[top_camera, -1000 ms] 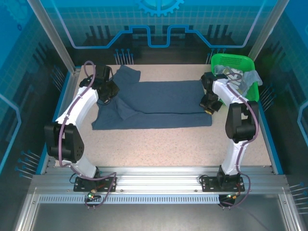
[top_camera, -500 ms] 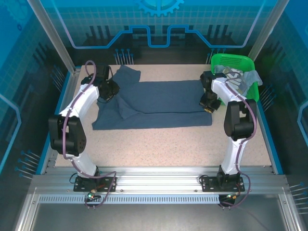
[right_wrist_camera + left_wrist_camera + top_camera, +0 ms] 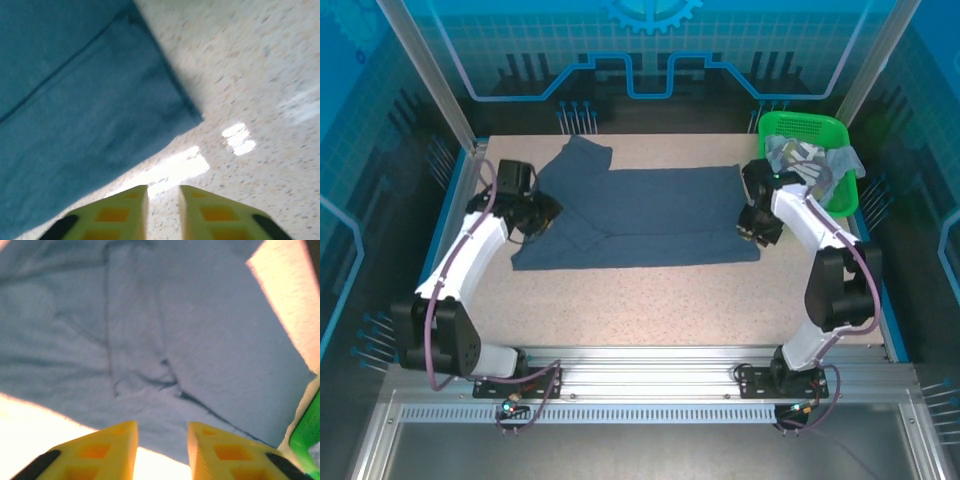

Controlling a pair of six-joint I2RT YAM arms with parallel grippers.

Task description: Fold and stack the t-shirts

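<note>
Folding step: plain dark slate-blue cloth t-shirt [image 3: 660, 215] lies spread on the speckled desk [image 3: 670, 300]; left claw [image 3: 162, 429] and right claw [image 3: 163, 190] hover at opposite ends, parted, empty. Next, probably: pinch both edges.

The dark slate-blue cloth t-shirt [image 3: 650, 215] lies flat across the far half of the speckled desk [image 3: 670, 300]. It runs left to right, with one sleeve reaching toward the back left. The left claw [image 3: 545, 212] hangs over the shirt's left end. The right claw [image 3: 756, 226] hangs beside the shirt's near right corner, over bare desk. Behind the right claw, in the far right corner, stands the green plastic mesh basket [image 3: 775, 125], with crumpled grey-blue and pale cloth shirts [image 3: 810, 160] inside.
</note>
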